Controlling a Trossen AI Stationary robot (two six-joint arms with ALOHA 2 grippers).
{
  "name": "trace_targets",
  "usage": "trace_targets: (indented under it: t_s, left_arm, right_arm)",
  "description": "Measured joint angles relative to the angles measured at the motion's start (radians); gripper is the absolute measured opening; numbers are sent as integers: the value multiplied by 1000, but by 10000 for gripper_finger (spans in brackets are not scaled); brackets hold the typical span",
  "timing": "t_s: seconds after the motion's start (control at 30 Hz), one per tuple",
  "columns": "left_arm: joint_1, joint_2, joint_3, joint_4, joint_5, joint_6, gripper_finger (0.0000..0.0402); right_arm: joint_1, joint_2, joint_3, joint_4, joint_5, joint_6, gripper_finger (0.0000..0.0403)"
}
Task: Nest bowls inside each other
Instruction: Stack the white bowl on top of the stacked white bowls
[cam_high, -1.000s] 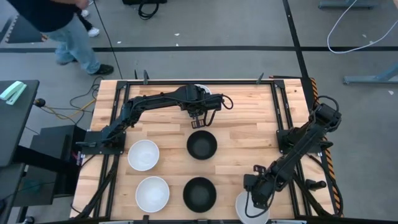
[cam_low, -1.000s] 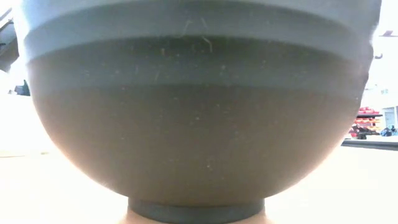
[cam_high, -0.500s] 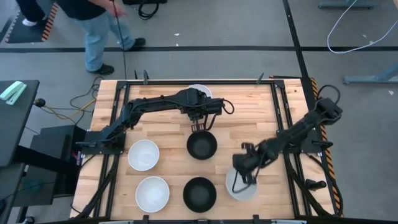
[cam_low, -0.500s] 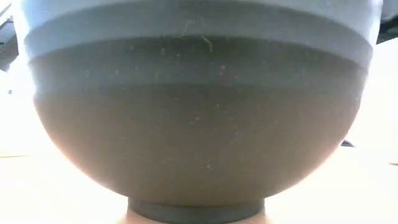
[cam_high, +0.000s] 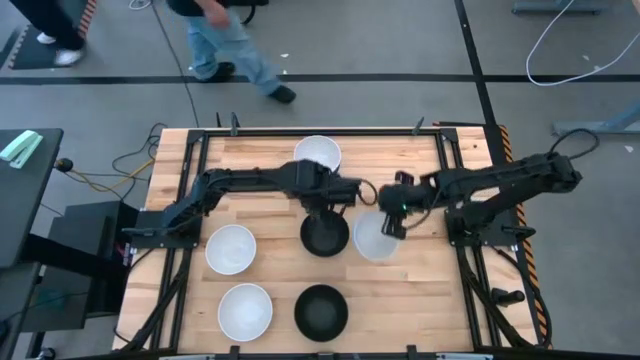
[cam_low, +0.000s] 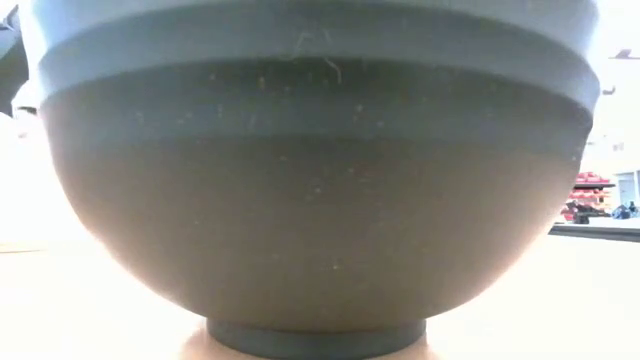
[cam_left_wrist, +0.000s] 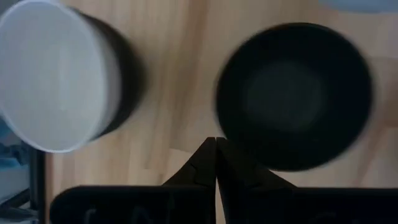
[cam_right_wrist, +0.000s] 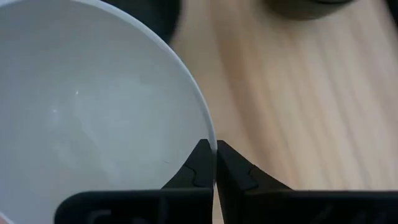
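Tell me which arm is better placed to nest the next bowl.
Right. The right gripper is pinching the rim of a white bowl just beside the middle black bowl. The left gripper, shut, holds nothing at that black bowl's far rim.

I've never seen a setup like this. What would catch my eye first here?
Two dark arms meet at the middle of the wooden table. The right gripper pinches the rim of a white bowl and holds it just beside a black bowl, where the left gripper hangs shut and empty. More bowls lie around, and in the low view one dark bowl fills nearly the whole picture.
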Motion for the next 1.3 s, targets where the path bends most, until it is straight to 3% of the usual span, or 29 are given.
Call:
trace_targets:
  t_s: [0.27,0.57,0.8,0.97,1.07,1.3]
  left_arm:
    - [-120,0,-1,0,1,-91,14]
    - [-228,0,-9,0,0,-220,15]
    - [-306,9,-8,0,0,-300,17]
    - [-352,27,-16,2,4,-336,9]
    - [-369,27,-68,-2,6,-386,15]
    - [-386,26,-249,-1,38,-479,38]
  right_arm:
    - [-226,6,73,24,-76,-188,5]
    - [-479,102,364,32,-236,-344,5]
    - [-608,300,555,25,-379,-394,5]
    - [-645,474,692,23,-412,-448,5]
    - [-670,571,790,18,-488,-477,5]
    - [-725,738,1012,-129,-530,-533,5]
